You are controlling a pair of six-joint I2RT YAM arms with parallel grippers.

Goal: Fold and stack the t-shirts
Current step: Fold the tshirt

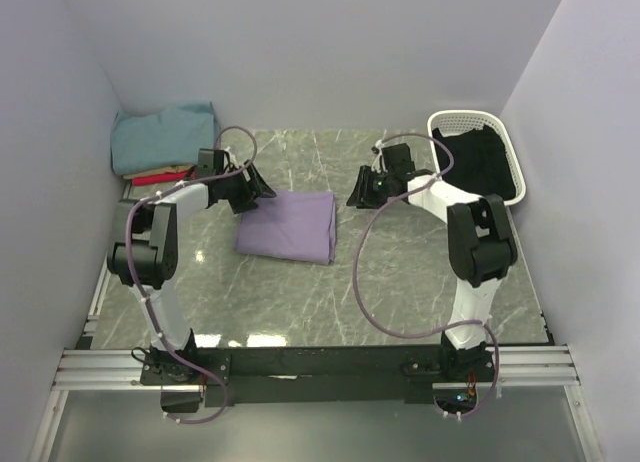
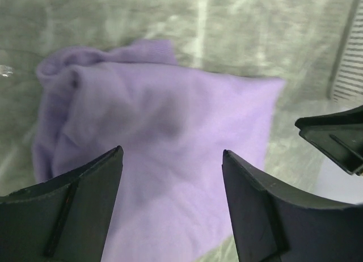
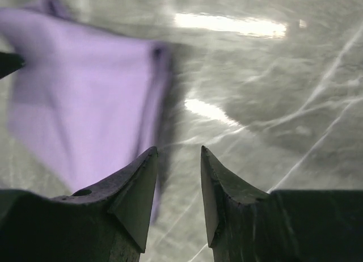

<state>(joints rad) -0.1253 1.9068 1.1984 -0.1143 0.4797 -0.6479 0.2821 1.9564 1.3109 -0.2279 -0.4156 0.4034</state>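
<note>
A folded lavender-purple t-shirt [image 1: 290,225] lies on the marble table between the arms; it also shows in the left wrist view [image 2: 159,154] and the right wrist view [image 3: 79,97]. A stack of folded shirts sits at the back left: teal [image 1: 163,135] on top, tan [image 1: 160,172] and red [image 1: 162,179] edges beneath. My left gripper [image 1: 256,190] hovers at the lavender shirt's far-left corner, open and empty [image 2: 172,154]. My right gripper [image 1: 359,193] is just right of the shirt, open and empty [image 3: 178,151].
A white laundry basket [image 1: 512,152] with dark clothing [image 1: 475,162] stands at the back right. Purple cables [image 1: 365,282] loop from both arms. Lavender walls close in the left, back and right. A metal rail [image 1: 300,367] runs along the near edge.
</note>
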